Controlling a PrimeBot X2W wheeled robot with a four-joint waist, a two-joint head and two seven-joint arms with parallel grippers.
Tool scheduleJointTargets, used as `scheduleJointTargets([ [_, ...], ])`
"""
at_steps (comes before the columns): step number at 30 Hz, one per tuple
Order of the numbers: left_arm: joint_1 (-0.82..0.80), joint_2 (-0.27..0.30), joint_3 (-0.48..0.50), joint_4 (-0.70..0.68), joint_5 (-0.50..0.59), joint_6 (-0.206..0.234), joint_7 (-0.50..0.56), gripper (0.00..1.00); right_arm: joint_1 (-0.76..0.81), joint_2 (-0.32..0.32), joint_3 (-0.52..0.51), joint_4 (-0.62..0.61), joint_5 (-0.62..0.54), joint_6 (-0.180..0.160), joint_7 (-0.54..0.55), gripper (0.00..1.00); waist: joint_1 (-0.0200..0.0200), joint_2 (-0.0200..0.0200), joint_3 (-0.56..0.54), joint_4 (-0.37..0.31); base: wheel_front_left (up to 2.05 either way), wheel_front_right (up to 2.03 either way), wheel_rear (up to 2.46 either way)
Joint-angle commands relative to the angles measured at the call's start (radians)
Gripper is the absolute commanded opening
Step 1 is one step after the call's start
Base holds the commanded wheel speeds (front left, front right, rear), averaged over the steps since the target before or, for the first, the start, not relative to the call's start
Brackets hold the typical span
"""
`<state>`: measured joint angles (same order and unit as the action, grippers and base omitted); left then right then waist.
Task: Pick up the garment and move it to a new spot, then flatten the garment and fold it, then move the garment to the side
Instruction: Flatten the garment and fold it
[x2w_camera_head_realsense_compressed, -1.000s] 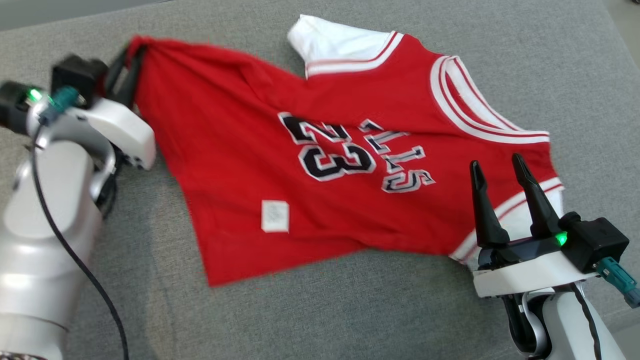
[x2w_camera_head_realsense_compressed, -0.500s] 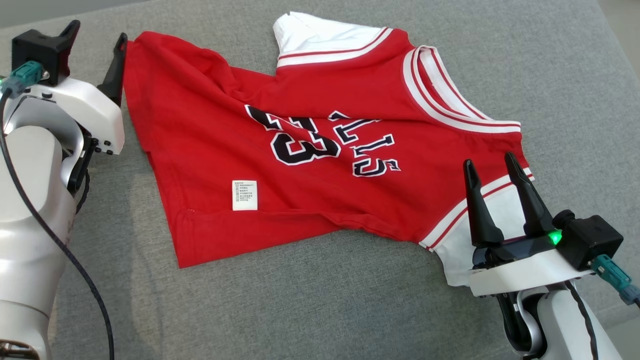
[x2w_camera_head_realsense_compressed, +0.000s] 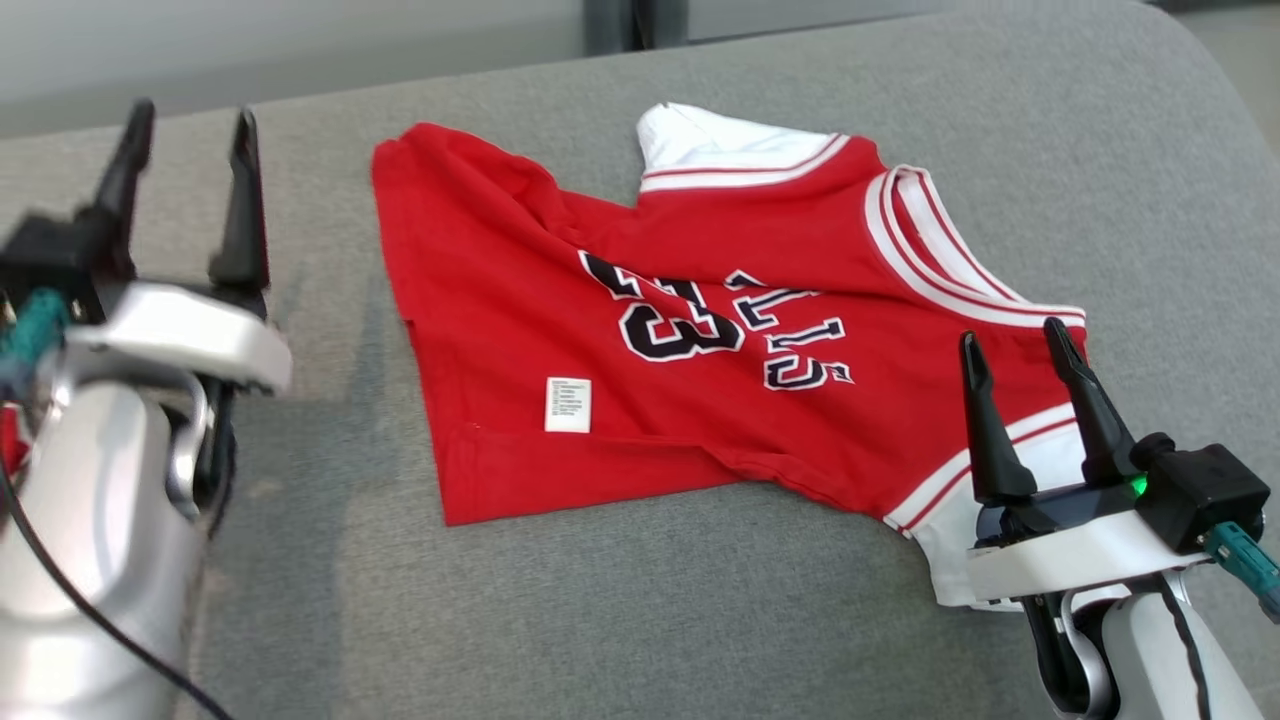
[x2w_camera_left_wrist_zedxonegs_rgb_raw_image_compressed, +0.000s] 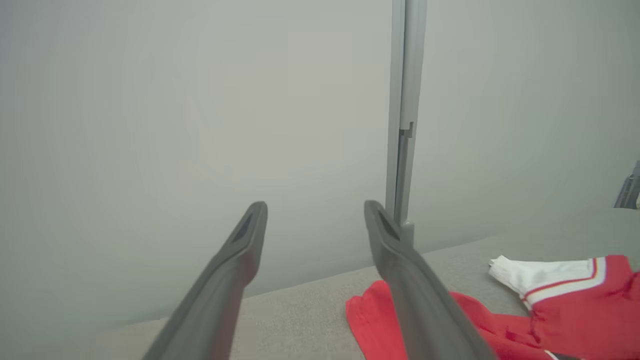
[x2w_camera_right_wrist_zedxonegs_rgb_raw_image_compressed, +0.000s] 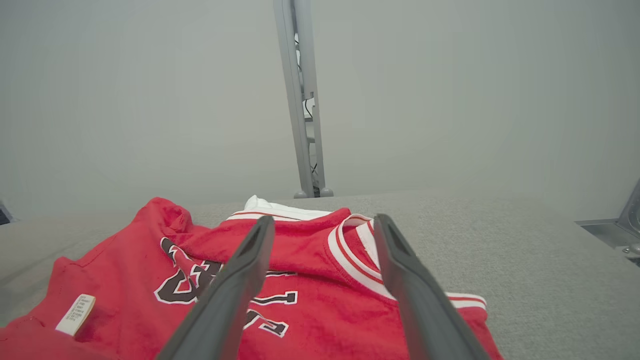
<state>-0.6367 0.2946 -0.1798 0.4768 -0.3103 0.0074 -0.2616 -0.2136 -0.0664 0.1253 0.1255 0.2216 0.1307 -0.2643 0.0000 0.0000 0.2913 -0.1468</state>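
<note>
Head view: we see the jersey (x2w_camera_head_realsense_compressed: 700, 300) lying creased on the grey worktop (x2w_camera_head_realsense_compressed: 700, 600), with the left end effector (x2w_camera_head_realsense_compressed: 194, 112) and right end effector (x2w_camera_head_realsense_compressed: 1010, 333) both released and empty. Flattening seems in hand; the next move calls for gripping opposite edges.

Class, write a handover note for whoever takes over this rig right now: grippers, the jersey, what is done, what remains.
Left gripper: open, empty, apart from the red jersey, on its hem side.
Right gripper: open, empty, by the near white sleeve.
Jersey: lying on the grey cushion, mostly spread, creased toward the hem.
Done: set down and spread.
Left: smooth flat, fold, move aside.
</note>
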Motion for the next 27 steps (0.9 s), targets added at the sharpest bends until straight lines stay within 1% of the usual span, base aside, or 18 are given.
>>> scheduleJointTargets([
  [1, 0.036, -0.007, 0.012, -0.029, -0.007, 0.005, -0.003, 1.00, 0.017, -0.007, -0.005, 0.000, -0.002, 0.000, -0.001, 1.00, 0.0000, 0.0000, -0.039, 0.037, 0.00, 0.00, 0.00],
  [3, 0.125, -0.030, 0.041, -0.109, -0.015, 0.014, -0.003, 1.00, 0.023, -0.015, -0.007, 0.001, 0.000, 0.000, -0.001, 1.00, 0.0000, 0.0000, -0.062, 0.056, 0.00, 0.00, 0.00],
  [6, 0.258, -0.072, 0.071, -0.194, -0.018, 0.026, -0.002, 1.00, 0.037, -0.024, -0.005, 0.003, 0.003, 0.000, -0.001, 1.00, 0.0000, 0.0000, -0.089, 0.083, 0.00, 0.00, 0.00],
  [10, 0.398, -0.132, 0.083, -0.263, -0.008, 0.015, -0.002, 1.00, 0.044, -0.029, -0.007, 0.009, 0.005, 0.000, -0.001, 1.00, 0.0000, 0.0000, -0.115, 0.112, 0.00, 0.00, 0.00],
  [13, 0.467, -0.175, 0.084, -0.289, 0.001, 0.006, -0.002, 1.00, 0.055, -0.030, -0.008, 0.013, 0.006, 0.000, -0.001, 1.00, 0.0000, 0.0000, -0.126, 0.129, 0.00, 0.00, 0.00],
  [18, 0.514, -0.215, 0.091, -0.302, 0.030, 0.007, -0.002, 1.00, 0.057, -0.038, -0.004, 0.020, 0.007, 0.000, -0.001, 1.00, 0.0000, 0.0000, -0.133, 0.144, 0.00, 0.00, 0.00],
  [23, 0.522, -0.230, 0.076, -0.313, 0.080, -0.010, -0.002, 1.00, 0.055, -0.040, -0.003, 0.023, 0.009, 0.000, -0.001, 1.00, 0.0000, 0.0000, -0.132, 0.150, 0.00, 0.00, 0.00],
  [25, 0.515, -0.230, 0.055, -0.300, 0.108, -0.028, -0.002, 1.00, 0.048, -0.040, 0.001, 0.024, 0.008, 0.000, -0.001, 1.00, 0.0000, 0.0000, -0.127, 0.146, 0.00, 0.00, 0.00],
  [26, 0.502, -0.229, 0.035, -0.280, 0.129, -0.050, -0.002, 1.00, 0.042, -0.040, 0.007, 0.024, 0.010, 0.000, -0.001, 1.00, 0.0000, 0.0000, -0.120, 0.138, 0.00, 0.00, 0.00],
  [27, 0.495, -0.227, 0.019, -0.259, 0.139, -0.061, -0.002, 1.00, 0.041, -0.040, 0.009, 0.024, 0.011, 0.000, -0.001, 1.00, 0.0000, 0.0000, -0.116, 0.133, 0.00, 0.00, 0.00],
])
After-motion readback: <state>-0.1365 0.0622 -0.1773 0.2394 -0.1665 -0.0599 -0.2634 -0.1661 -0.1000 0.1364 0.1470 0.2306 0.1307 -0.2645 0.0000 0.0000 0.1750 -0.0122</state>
